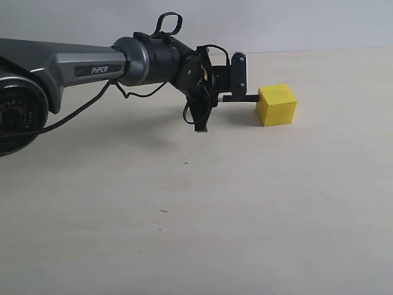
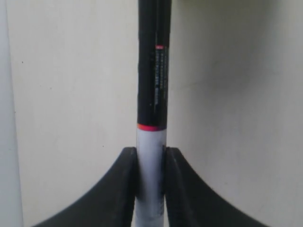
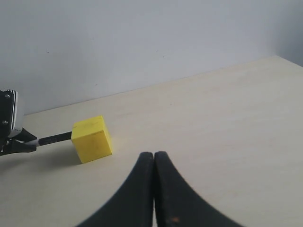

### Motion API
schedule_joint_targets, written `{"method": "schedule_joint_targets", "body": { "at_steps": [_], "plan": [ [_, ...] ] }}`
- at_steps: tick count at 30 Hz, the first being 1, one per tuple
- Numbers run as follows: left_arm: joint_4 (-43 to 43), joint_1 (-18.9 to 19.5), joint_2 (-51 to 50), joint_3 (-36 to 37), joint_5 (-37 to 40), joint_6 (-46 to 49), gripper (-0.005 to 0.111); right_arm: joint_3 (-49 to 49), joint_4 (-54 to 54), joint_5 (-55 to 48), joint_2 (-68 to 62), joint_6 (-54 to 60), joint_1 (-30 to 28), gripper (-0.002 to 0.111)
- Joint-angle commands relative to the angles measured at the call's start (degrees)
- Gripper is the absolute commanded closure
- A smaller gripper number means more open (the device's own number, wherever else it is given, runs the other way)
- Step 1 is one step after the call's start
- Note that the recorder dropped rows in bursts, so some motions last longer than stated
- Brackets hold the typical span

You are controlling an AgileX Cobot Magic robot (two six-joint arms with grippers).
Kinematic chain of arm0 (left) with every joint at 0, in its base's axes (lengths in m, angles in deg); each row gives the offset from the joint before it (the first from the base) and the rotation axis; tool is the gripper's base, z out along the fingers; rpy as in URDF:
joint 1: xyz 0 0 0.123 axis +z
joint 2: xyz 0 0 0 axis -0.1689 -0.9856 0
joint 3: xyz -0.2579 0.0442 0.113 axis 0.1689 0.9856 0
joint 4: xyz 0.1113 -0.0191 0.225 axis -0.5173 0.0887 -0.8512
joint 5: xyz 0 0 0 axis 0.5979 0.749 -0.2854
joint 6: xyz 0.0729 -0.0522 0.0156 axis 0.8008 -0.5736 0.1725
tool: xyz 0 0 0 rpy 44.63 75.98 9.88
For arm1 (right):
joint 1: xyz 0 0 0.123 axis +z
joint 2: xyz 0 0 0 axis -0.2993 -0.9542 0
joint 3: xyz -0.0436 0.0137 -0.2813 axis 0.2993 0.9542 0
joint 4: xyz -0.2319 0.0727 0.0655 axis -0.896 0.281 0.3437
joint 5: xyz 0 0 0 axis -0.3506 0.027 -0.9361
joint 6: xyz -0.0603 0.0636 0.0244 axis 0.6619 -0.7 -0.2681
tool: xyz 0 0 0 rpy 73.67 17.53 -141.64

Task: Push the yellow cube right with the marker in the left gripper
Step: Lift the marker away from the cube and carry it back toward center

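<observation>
The left gripper (image 2: 151, 158) is clamped tight on the marker (image 2: 152, 94), with both black jaws squeezing the white part of the barrel just below the red band. The black end sticks straight out past the jaws. In the exterior view the marker lies pretty much level above the table (image 1: 245, 215), pointing right, and its tip is right up against the left face of the yellow cube (image 1: 277, 104), near the top edge (looks like contact to me). The cube sits flat on the table, right of the middle and toward the back near the wall (image 3: 142, 42). The right gripper (image 3: 154, 158) has its jaws pressed together with nothing in them, a bit away from the cube.
</observation>
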Motion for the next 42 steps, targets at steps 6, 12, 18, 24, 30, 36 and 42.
{"method": "schedule_joint_targets", "body": {
  "at_steps": [6,12,18,24,30,36,42],
  "plan": [
    [1.5,1.1,0.7,-0.1,-1.2,-1.2,0.107,0.2,-0.1,0.3,0.3,0.1,0.2,0.108],
    [1.5,5.0,3.2,-0.1,4.4,-13.7,0.107,0.2,-0.1,0.3,0.3,0.1,0.2,0.108],
    [1.5,8.0,6.4,-0.1,11.6,-30.5,0.107,0.2,-0.1,0.3,0.3,0.1,0.2,0.108],
    [1.5,8.1,7.1,-0.1,24.8,-44.5,0.107,0.2,-0.1,0.3,0.3,0.1,0.2,0.108],
    [1.7,8.1,7.1,-0.1,40.1,-53.1,0.107,0.2,-0.1,0.3,0.3,0.1,0.2,0.108],
    [5.0,8.1,7.4,1.1,44.9,-57.4,0.107,0.2,-0.1,0.3,0.3,0.1,0.2,0.108],
    [5.3,6.9,11.8,8.8,44.9,-61.1,0.107,0.2,-0.1,0.3,0.3,0.1,0.2,0.108]
  ]
}}
